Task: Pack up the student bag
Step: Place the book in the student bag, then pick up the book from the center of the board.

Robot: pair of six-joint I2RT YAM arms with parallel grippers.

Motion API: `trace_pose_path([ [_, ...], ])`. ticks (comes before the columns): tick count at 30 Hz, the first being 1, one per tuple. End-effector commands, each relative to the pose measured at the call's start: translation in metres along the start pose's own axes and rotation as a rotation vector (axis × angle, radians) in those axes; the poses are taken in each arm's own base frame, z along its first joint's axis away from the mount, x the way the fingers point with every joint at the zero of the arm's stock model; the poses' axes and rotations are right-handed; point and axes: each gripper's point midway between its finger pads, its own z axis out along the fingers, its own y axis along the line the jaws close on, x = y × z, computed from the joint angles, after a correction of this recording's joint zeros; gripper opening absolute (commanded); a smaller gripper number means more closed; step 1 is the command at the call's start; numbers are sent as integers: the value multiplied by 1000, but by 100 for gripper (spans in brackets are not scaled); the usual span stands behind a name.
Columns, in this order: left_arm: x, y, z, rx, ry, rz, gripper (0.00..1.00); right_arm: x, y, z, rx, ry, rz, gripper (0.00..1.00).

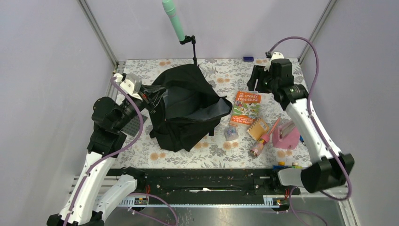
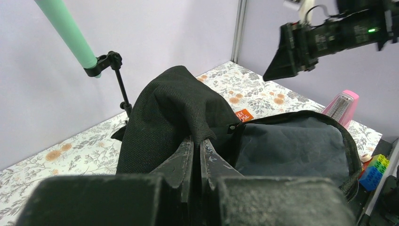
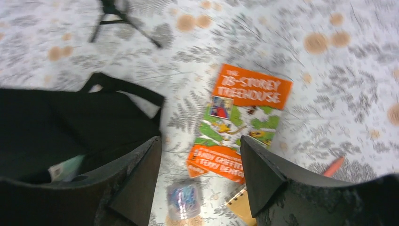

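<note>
Fabric of the student bag (image 1: 186,110) is pinched in the left hand (image 2: 196,146), whose fingers are pressed together on a raised fold at the bag's left edge. The bag sits on the left-centre of the floral desk (image 1: 216,155), slumped, with its mouth gaping toward the right and the grey lining showing inside. Behind it, a mint-green pole (image 1: 174,21) is clamped on a thin black stand at the far edge of the desk.

The right hand (image 1: 256,77) hangs in the air over the far right part of the desk with its fingers spread and nothing between them. Its wrist view looks down between them at an orange and green book (image 3: 237,122), which lies flat just to the right of the bag. Just in front of the book are a small clear tub (image 1: 231,133) and a spiral notepad (image 1: 258,128). A pink metronome (image 1: 287,135) stands further right, beside the right arm.
</note>
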Motion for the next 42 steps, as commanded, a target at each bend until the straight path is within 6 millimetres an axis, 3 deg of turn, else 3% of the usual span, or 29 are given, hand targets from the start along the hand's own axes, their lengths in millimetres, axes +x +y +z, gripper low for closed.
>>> trace_pose_path([
  [1, -22, 2, 2, -12, -65, 9, 0, 11, -45, 34, 120, 75, 139, 68],
  [6, -19, 4, 1, -20, -61, 24, 0, 45, -83, 76, 173, 193, 216, 69],
  [11, -16, 4, 3, -12, -49, 23, 0, 70, -108, 105, 186, 281, 305, 70],
  [15, -16, 3, 4, -6, -47, 22, 0, 90, -109, 120, 157, 365, 312, 70],
  [26, -16, 0, 3, 7, -47, 21, 0, 133, -135, 149, 202, 512, 353, 70],
  [33, -17, -2, 3, 16, -51, 19, 0, 147, -135, 156, 175, 561, 389, 68],
  [42, -19, -3, 1, 21, -57, 19, 0, 138, -108, 157, 30, 582, 446, 68],
])
